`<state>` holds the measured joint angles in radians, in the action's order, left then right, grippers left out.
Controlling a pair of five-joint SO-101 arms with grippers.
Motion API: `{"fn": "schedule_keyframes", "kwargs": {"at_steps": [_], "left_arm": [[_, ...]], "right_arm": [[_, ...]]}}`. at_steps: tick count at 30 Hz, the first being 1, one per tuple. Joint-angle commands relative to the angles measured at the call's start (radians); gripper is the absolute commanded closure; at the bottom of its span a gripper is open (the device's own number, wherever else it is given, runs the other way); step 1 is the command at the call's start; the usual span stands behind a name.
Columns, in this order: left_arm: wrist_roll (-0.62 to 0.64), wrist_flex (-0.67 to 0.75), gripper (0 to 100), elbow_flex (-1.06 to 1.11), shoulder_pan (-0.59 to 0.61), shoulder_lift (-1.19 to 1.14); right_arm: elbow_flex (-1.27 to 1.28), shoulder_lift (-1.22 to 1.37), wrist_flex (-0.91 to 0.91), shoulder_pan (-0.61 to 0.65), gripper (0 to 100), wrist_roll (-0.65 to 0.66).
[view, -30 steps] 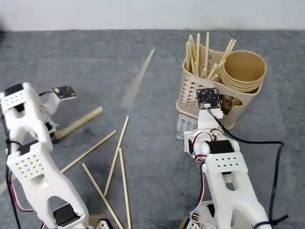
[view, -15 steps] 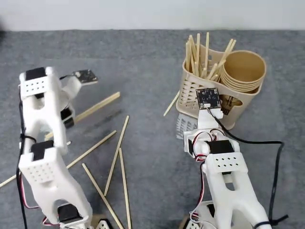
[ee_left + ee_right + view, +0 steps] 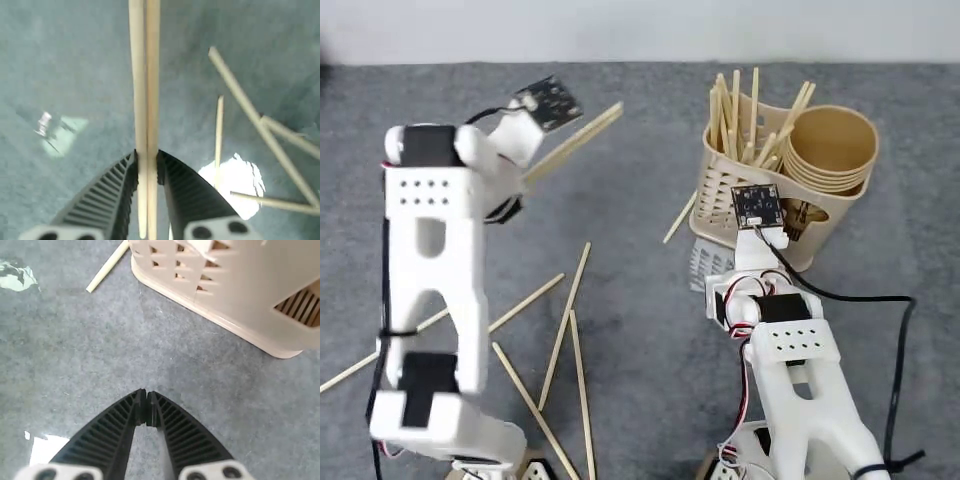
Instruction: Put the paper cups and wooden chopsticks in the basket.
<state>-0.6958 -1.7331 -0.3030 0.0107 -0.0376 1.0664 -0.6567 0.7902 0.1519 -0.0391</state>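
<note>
Grey, felt-like cloth covers the tabletop [image 3: 640, 330], and a pale wall [image 3: 620, 30] runs along the top edge of the high view.

The left arm stands tall on the left side of the frame, its wrist reaching into the upper left. The left tool [image 3: 146, 155] is clenched on a pair of chopsticks [image 3: 575, 140], which lie side by side between its black ribbed fingers [image 3: 107, 192]. The pair slants up toward the top middle of the frame.

The basket [image 3: 720, 215], beige with latticed walls, sits in the upper right. A stack of paper cups [image 3: 832, 140] fills its right-hand compartment. A bundle of upright chopsticks [image 3: 735, 110] stands in its left-hand compartment, the tips fanning out above the rim. A single chopstick [image 3: 680, 217] lies on the tabletop just left of the basket, one end at the base of its wall.

The right arm rises from the bottom right, with its wrist just below the basket. The right tool [image 3: 146, 407] is clenched with nothing between its fingers. It points down at bare cloth near the basket's lower wall.

Several loose chopsticks [image 3: 565, 325] lie scattered and crossing in the lower left, well apart from the basket.
</note>
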Motion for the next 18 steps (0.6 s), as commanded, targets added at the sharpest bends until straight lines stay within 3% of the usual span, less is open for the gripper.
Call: {"fn": "schedule_keyframes", "kwargs": {"at_steps": [1, 11, 18], "left_arm": [[0.133, 0.052, 99, -0.027, -0.103, 0.141], [0.552, 0.385, 99, -0.027, -0.316, 0.245], [0.792, 0.735, 99, 0.008, -0.422, 0.238]], "right_arm": [[-0.005, -0.013, -0.012, -0.013, 99.0, 0.009], [-0.032, -0.074, 0.087, -0.013, 99.0, 0.009], [-0.026, -0.252, 0.182, -0.013, 99.0, 0.009]]}}
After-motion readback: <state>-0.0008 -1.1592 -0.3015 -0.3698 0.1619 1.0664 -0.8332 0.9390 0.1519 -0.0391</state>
